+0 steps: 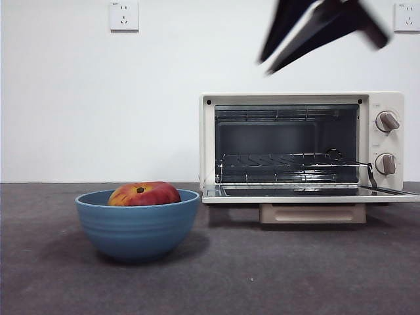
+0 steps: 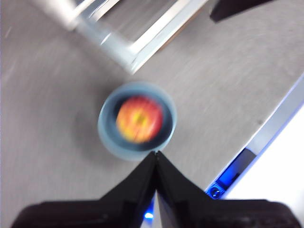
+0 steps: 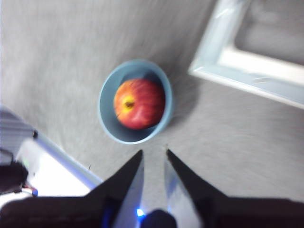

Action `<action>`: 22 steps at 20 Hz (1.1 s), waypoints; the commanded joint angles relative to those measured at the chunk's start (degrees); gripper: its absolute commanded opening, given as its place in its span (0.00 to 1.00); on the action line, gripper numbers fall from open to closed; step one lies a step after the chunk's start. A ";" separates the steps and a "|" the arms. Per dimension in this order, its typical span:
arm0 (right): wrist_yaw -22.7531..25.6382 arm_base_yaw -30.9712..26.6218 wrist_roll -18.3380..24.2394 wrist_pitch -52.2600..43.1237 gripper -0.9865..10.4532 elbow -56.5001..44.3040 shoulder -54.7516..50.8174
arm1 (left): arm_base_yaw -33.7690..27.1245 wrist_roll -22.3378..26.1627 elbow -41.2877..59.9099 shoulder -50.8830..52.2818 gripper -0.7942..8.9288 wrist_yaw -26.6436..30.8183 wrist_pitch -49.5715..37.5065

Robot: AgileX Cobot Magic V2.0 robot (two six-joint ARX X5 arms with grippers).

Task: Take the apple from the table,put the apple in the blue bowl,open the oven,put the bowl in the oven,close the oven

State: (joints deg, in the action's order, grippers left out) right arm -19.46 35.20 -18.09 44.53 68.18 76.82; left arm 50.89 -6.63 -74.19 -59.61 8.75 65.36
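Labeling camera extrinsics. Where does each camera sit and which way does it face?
Front view: low at table height, looking level across the table at the bowl holding the apple, and the oven with its door down; dark blurred arm at the top.
Left wrist view: high up, looking down at the bowl; left gripper shut.
Right wrist view: high up, looking down at the bowl; right gripper open.
Shared: all three show bowl, apple and part of the oven.

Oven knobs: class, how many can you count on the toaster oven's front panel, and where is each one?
2. Both grey knobs sit on the toaster oven's right panel: the upper knob near the top, the lower knob directly beneath it. None looks hidden.
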 commanded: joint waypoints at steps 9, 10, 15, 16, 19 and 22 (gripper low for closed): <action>10.51 7.72 1.57 6.58 0.25 20.20 27.87 | -6.86 -11.45 17.55 25.38 0.08 2.27 4.79; 10.56 7.98 1.53 6.54 0.25 20.65 29.77 | -6.86 -11.58 17.55 26.53 0.08 3.48 5.55; 11.69 8.59 1.49 6.40 0.25 20.70 35.47 | -6.86 -12.68 17.55 28.50 0.08 7.50 8.98; 12.02 8.63 1.49 6.19 0.25 20.70 36.09 | -6.86 -12.70 17.55 28.61 0.08 7.80 9.75; 12.85 8.72 1.51 5.68 0.19 20.68 36.72 | -6.82 -12.72 17.55 28.61 0.08 7.80 10.01; 13.27 8.72 0.31 5.27 0.14 20.68 36.98 | -6.82 -12.70 17.55 28.61 0.08 7.82 10.01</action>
State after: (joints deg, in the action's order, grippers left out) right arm -6.28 43.77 -17.15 49.98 88.77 112.79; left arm 44.27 -18.72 -56.99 -31.24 16.21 75.48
